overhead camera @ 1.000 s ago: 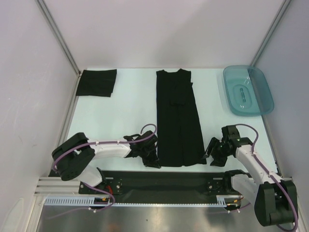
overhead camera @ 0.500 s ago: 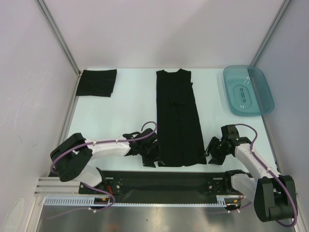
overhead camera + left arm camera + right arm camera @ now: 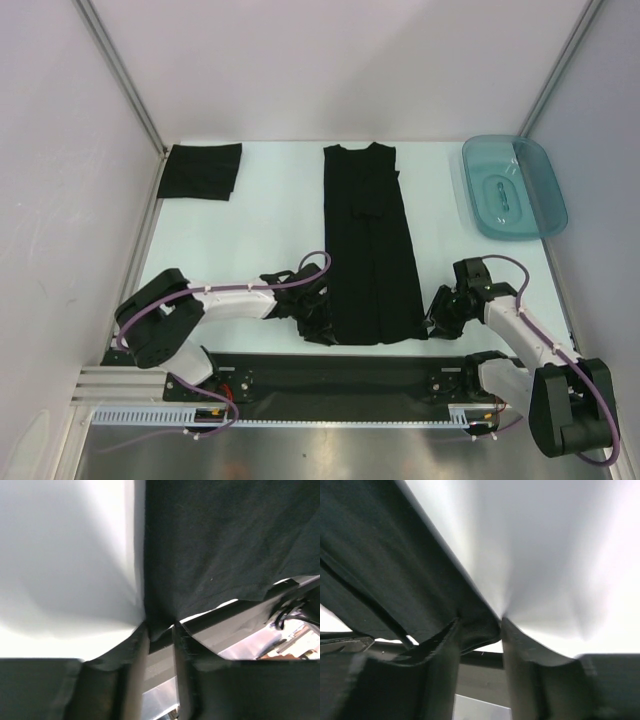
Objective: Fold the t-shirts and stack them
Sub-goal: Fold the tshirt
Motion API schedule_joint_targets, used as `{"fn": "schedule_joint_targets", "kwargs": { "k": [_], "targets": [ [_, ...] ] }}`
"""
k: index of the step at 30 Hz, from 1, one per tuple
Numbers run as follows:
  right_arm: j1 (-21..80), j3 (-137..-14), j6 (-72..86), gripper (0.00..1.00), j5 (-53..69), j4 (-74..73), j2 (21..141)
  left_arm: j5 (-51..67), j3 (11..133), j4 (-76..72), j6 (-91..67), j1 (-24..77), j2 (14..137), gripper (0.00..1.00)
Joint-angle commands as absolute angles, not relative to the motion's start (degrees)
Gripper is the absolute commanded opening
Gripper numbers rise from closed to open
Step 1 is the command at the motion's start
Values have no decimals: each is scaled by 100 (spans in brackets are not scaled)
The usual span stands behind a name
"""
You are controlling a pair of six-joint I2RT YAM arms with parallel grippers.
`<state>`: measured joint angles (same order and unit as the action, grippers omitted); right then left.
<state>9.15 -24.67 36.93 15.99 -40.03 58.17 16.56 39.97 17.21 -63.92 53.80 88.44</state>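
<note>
Limp, light black cloth t-shirt (image 3: 368,240), a long folded strip on the white table (image 3: 270,230), has its near hem corners between the closing fingers of left gripper (image 3: 318,325) and right gripper (image 3: 432,318), likely the best holds.

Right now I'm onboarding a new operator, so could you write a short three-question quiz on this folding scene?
1. Fill in: the left hand and the right hand are each closing on a near ____ of the long t-shirt.
2. True or false: the teal tray sits at the far right of the table.
3. Where does the folded t-shirt lie? A) in the far left corner B) inside the tray C) on top of the long t-shirt
Key: 1 corner; 2 true; 3 A.
</note>
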Motion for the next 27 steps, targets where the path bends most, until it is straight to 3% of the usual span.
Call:
{"fn": "schedule_joint_targets", "kwargs": {
  "k": [1,3,8,22,27],
  "targets": [
    [967,-2452,3726,40,1274,-3981,5906,1353,3841,1802,-6161,5361,9018,29],
    [967,-2461,3735,34,1266,-3981,5906,1380,3823,1802,-6161,5361,9035,24],
    [1002,-2470,3823,1,1423,-4051,5827,1327,3893,1933,-6047,5361,9044,1],
    [1415,-2891,4026,0,1565,-5299,4887,1090,3911,2715,-5942,5695,8315,0],
    [1424,-3628,3736,0,1512,-5318,5281,598,4962,3664,-5364,5625,8244,0]
  ]
}}
